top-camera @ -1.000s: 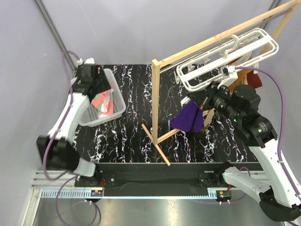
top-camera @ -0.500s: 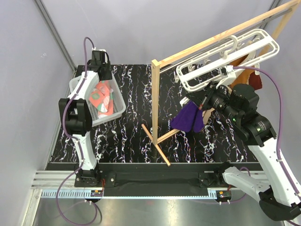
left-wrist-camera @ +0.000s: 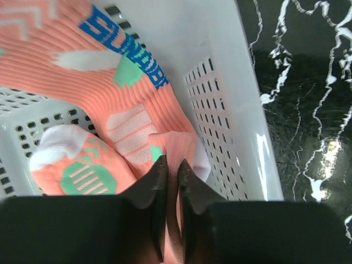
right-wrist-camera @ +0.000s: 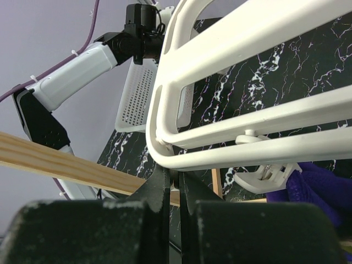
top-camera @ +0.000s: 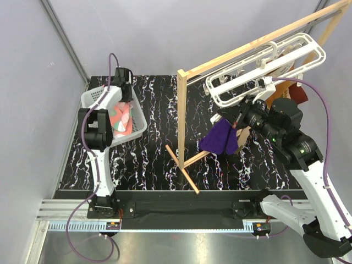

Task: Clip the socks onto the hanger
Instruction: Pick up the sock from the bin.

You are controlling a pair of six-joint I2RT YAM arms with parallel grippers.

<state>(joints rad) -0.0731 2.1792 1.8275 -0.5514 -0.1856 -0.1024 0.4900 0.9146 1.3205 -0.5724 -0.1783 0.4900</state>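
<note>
Socks (top-camera: pixel 120 118), pink, lie in a white basket (top-camera: pixel 137 130) at ten o'clock on the black marbled bench (top-camera: pixel 148 148); left jaws pinch one sock's fold. Right jaws sit together just under the hanger (right-wrist-camera: pixel 247 33), at two o'clock beside a wooden rail stand (top-camera: pixel 181 115). Grey walls (top-camera: pixel 165 33) surround.

Pink socks (left-wrist-camera: pixel 137 110) lie bunched in a basket (left-wrist-camera: pixel 236 82); white hanger (right-wrist-camera: pixel 247 27) hangs tilted.
</note>
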